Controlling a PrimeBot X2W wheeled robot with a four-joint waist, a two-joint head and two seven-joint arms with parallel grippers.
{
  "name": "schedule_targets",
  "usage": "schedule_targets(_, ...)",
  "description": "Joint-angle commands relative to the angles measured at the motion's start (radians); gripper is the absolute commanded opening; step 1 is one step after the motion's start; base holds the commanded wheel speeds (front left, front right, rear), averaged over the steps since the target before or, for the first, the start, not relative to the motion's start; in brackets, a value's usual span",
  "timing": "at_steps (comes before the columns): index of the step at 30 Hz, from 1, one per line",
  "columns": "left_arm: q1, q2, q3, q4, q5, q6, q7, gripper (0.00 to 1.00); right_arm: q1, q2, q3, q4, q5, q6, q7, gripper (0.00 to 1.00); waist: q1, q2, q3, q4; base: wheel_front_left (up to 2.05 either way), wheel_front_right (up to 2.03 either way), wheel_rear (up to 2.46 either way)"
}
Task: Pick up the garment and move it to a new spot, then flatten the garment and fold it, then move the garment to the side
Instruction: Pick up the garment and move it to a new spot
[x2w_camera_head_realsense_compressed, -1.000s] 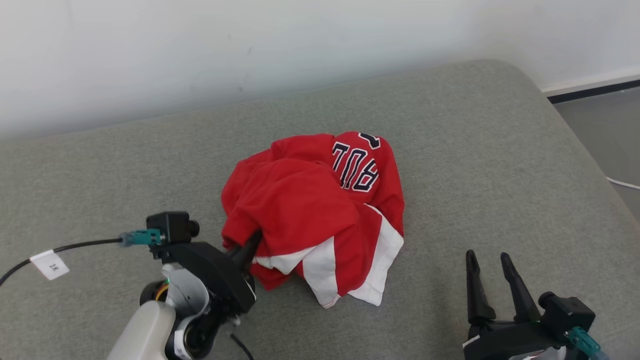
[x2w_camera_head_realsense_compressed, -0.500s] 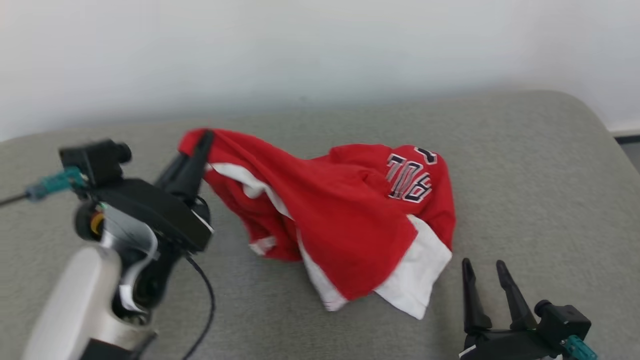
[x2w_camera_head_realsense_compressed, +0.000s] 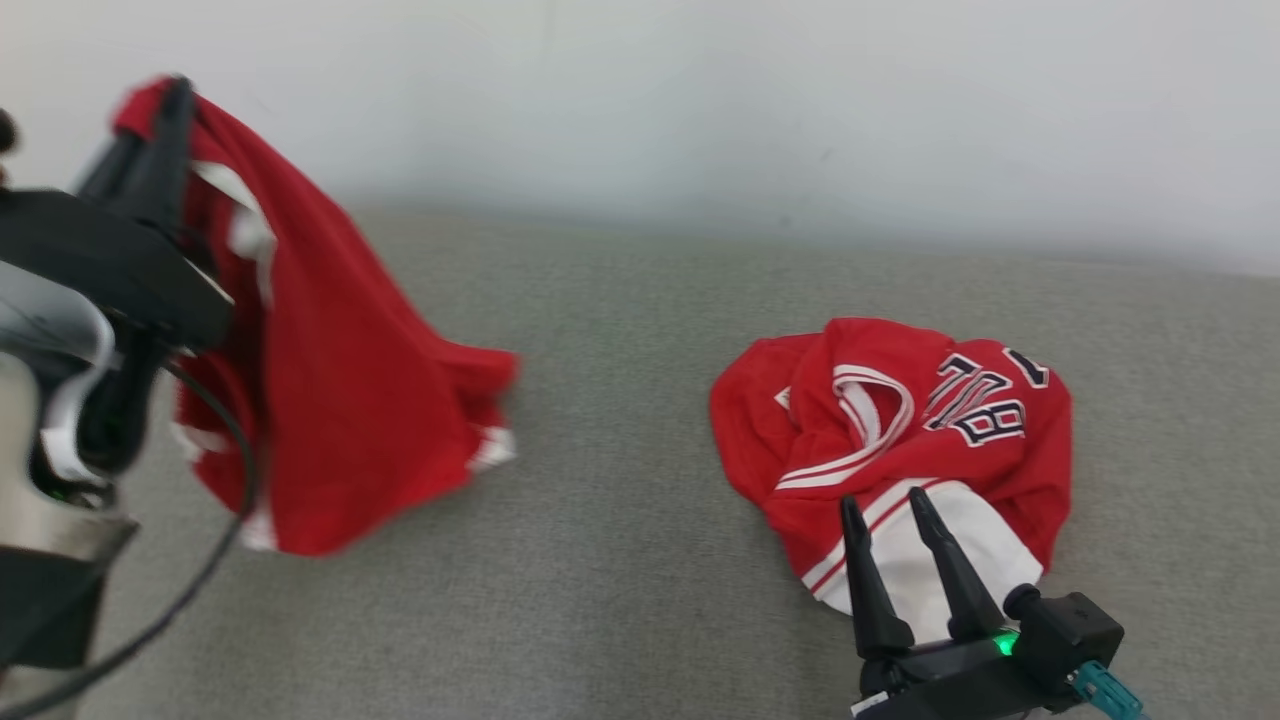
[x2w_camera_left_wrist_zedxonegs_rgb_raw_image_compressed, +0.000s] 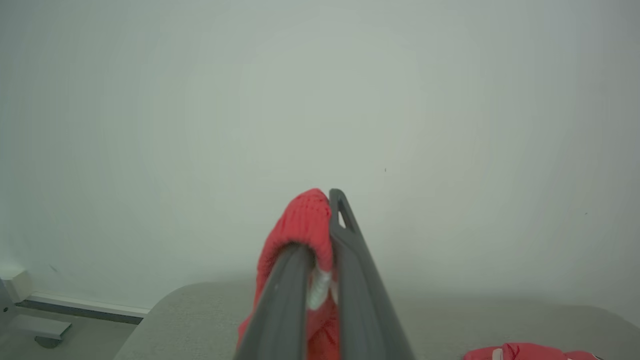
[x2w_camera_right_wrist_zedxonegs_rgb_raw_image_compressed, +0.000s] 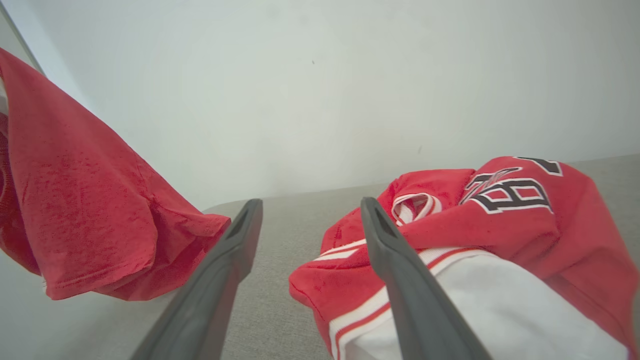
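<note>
**Left pincer lifts a red garment clear of the cushion while the right pincer stays open**

Seen from the robot's head, a red cloth garment with white trim (x2w_camera_head_realsense_compressed: 340, 400) hangs at about nine o'clock, pinched by one bunched edge at its very top. The left pincer (x2w_camera_head_realsense_compressed: 175, 95) points upward at about ten o'clock, its two long dark fingers pressed together with a fold of red knit squeezed between them. The left wrist camera shows that fold bulging over one fingertip. The cloth drapes down in a loose cone. Its lower hem sits close to the grey fabric-covered cushion (x2w_camera_head_realsense_compressed: 620, 560), and I cannot tell whether it brushes the surface. The high hold looks meant to let the cloth drop free under its own weight, so it can be carried to a new spot.

A crumpled red jersey with dark lettering and a white panel (x2w_camera_head_realsense_compressed: 900, 420) lies at about four o'clock. It is well apart from the hanging garment, with bare cushion between them.

The right pincer (x2w_camera_head_realsense_compressed: 883, 497) is moving at five o'clock, its fingers spread wide and gripping nothing. Its tips overlap the jersey's white panel, and whether they touch it is unclear. It seems ready to help with the flattening. A pale wall (x2w_camera_head_realsense_compressed: 700, 100) stands behind.
</note>
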Motion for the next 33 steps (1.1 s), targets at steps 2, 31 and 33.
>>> schedule_targets(2,-0.057,0.032,0.013,0.046,0.037,-0.011,-0.042,0.0,-0.013,0.001,0.027,-0.02,0.01,-0.002,0.0,1.0,0.0001,0.0,0.032,0.053,0.0,0.0,0.0)
schedule_targets(31,0.048,-0.078,0.002,0.651,0.083,0.061,-0.252,1.0,-0.035,0.001,0.04,-0.119,-0.058,-0.002,0.071,1.0,0.0001,0.0,0.157,-0.009,0.0,0.0,0.0)
schedule_targets(33,0.043,-0.074,-0.008,0.647,0.096,0.059,-0.26,1.0,-0.03,0.002,0.039,-0.112,-0.048,-0.002,0.067,1.0,0.0001,0.0,0.136,0.002,0.0,0.0,0.0)
